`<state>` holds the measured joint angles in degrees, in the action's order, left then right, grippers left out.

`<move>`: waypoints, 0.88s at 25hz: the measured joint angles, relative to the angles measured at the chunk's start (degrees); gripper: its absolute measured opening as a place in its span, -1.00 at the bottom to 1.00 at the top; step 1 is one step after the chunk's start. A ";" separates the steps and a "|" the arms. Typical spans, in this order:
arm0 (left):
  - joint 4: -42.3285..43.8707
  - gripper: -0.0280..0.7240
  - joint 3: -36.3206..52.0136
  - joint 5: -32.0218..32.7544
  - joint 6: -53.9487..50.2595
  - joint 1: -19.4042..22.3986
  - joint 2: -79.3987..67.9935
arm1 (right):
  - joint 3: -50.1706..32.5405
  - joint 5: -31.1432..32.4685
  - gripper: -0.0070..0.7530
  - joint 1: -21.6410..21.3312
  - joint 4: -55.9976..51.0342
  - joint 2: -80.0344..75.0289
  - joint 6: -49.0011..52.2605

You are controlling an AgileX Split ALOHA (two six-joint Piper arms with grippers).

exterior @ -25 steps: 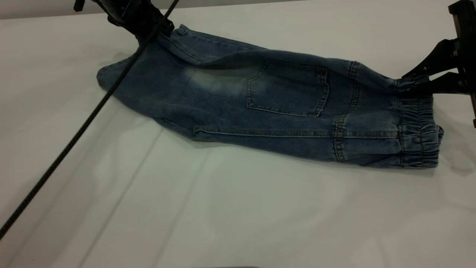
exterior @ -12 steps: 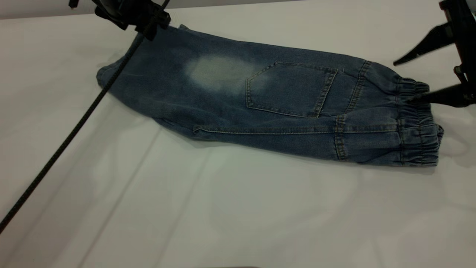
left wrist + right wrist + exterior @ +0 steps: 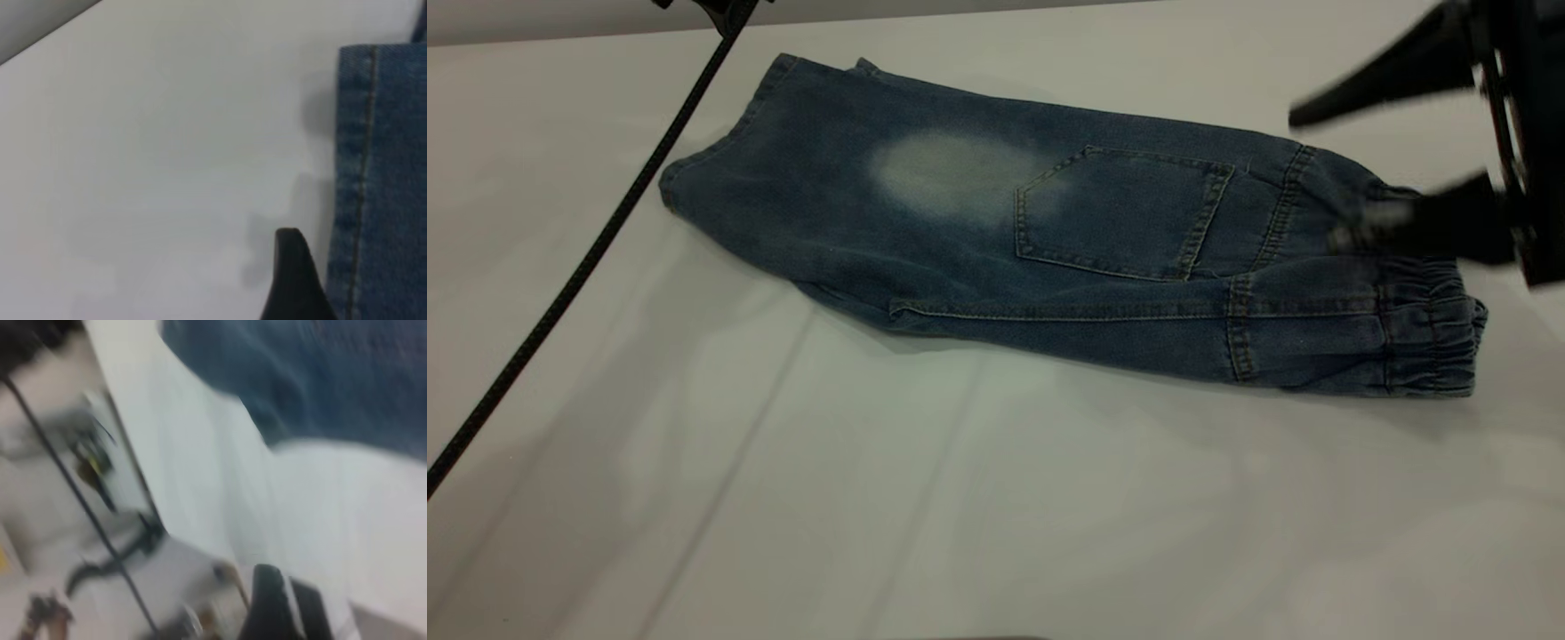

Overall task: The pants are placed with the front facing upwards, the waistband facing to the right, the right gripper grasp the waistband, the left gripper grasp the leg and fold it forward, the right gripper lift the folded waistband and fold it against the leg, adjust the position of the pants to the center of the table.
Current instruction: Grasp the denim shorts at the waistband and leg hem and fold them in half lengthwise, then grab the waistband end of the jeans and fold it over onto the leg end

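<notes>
The blue denim pants (image 3: 1049, 240) lie folded lengthwise on the white table (image 3: 960, 498), back pocket up, with the gathered waistband (image 3: 1432, 329) at the right end. My right gripper (image 3: 1327, 173) hovers open over the waistband's far corner, fingers spread wide and holding nothing. Its wrist view shows the pants (image 3: 320, 380) far off beyond one dark finger (image 3: 270, 600). Only a sliver of my left gripper (image 3: 725, 7) shows at the top edge, above the leg end. In the left wrist view one finger (image 3: 293, 280) hangs beside the stitched leg hem (image 3: 380, 187), gripping nothing.
A thin black braided cable (image 3: 578, 267) runs diagonally from the top left down to the left edge, crossing the table beside the leg end. Bare white tabletop spreads in front of the pants.
Both grippers have let go. The folded-over layer has dropped flat. My left gripper has risen almost out of view; the right one has opened and lifted off the waistband.
</notes>
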<state>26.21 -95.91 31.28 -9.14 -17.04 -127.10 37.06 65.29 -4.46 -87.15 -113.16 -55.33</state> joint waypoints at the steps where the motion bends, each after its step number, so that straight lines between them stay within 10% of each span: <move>1: -0.53 0.19 0.00 0.30 0.32 -0.07 0.05 | -1.32 0.00 0.33 0.06 1.45 0.05 0.31; 22: -3.60 0.18 0.00 1.55 1.26 -0.12 0.05 | -12.13 -23.24 0.73 0.46 -16.33 0.10 -8.03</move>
<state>22.61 -95.91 32.83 -7.88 -17.16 -127.05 24.93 42.05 -3.99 -103.48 -113.05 -63.35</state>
